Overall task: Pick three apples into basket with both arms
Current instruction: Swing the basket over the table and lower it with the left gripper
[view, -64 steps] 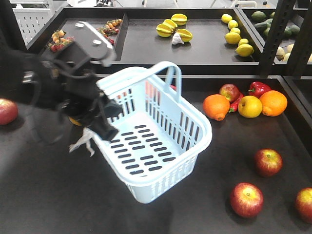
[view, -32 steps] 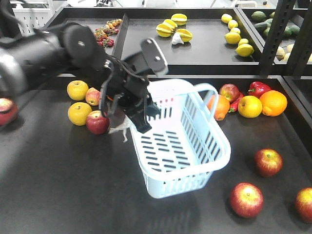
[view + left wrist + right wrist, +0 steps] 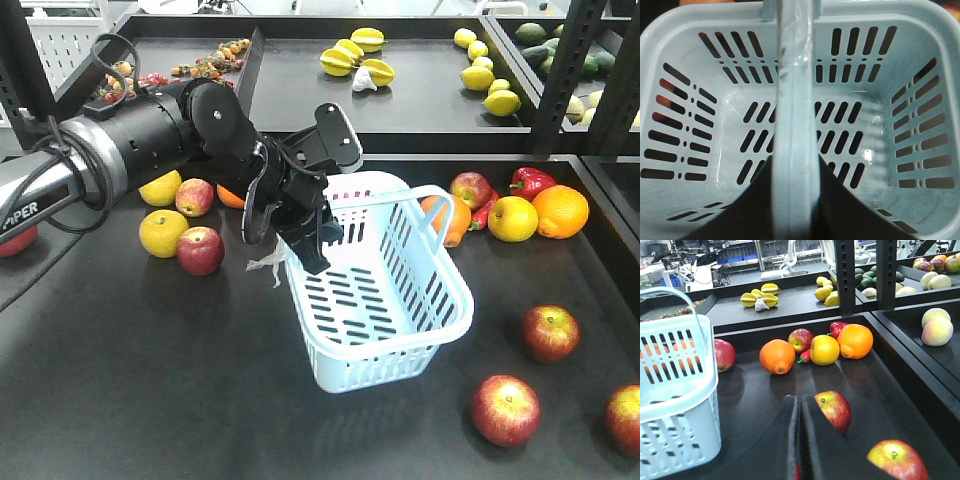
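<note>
The pale blue basket (image 3: pixel 375 365) hangs tilted at the middle of the black table, held by one hoop handle (image 3: pixel 795 100). My left gripper (image 3: pixel 305 238) is shut on that handle, and the left wrist view looks down into the bare inside of the basket (image 3: pixel 920 65). Three red apples lie to the basket's right: one (image 3: pixel 549 332), a nearer one (image 3: pixel 505 409), and one at the frame edge (image 3: pixel 626 418). My right gripper (image 3: pixel 799 405) is shut with nothing in it, low over the table beside an apple (image 3: pixel 836 411), with another apple (image 3: pixel 897 461) nearer. The right gripper is outside the front view.
Oranges (image 3: pixel 443 218), a yellow fruit (image 3: pixel 513 218), a red pepper (image 3: pixel 530 182) and another apple (image 3: pixel 470 188) sit behind the basket. Yellow fruits and apples (image 3: pixel 200 250) lie left of the arm. A raised shelf edge (image 3: pixel 430 150) and black uprights (image 3: pixel 560 70) stand behind.
The left arm has swung the basket from the left to the table's middle and lowered it. Since half a second ago the basket has only shifted slightly.
</note>
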Robot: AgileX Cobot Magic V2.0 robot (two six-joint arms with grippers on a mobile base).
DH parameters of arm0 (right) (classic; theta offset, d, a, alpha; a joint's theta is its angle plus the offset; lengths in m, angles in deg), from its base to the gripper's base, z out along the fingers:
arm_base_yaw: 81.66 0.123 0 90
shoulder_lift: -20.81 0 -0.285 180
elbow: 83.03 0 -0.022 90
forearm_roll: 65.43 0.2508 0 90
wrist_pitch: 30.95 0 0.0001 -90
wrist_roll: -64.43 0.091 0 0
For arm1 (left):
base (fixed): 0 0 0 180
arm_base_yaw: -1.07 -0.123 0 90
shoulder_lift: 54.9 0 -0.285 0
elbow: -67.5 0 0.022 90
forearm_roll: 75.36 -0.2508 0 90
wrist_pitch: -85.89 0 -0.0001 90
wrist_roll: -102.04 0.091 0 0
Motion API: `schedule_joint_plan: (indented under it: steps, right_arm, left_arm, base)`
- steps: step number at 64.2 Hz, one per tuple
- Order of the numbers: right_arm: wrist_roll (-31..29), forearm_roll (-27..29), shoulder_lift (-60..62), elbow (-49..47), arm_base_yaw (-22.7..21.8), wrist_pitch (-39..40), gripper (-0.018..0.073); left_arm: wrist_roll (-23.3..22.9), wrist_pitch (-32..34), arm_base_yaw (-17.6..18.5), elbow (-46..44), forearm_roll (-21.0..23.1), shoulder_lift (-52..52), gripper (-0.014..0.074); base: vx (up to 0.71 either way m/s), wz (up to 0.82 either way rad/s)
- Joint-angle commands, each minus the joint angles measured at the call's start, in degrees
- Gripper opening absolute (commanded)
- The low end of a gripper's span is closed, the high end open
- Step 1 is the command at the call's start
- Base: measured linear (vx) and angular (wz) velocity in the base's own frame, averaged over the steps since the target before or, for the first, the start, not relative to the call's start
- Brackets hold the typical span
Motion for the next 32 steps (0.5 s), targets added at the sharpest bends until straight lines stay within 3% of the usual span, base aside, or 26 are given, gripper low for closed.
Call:
schedule_joint_plan:
  steps: [1,18,32]
  right_arm:
    - [-0.3,-0.6,0.6,0.8,-0.3,4.1,-0.0001]
    - [-0.3,-0.6,0.6,0.8,-0.3,4.1,-0.0001]
    - [-0.3,-0.6,0.6,0.8,-0.3,4.3,-0.0001]
  left_arm:
    - [0.0,4.0,0.1,-2.4,2.3,-3.5,-0.0006]
    - [-0.1,0.9,0.1,-2.4,2.3,-3.4,0.0062]
    - [-1.0,-0.8,0.1,-2.4,2.3,-3.4,0.0276]
  base:
    - [0.0,0.0]
    - [0.0,0.0]
    - [0.0,0.0]
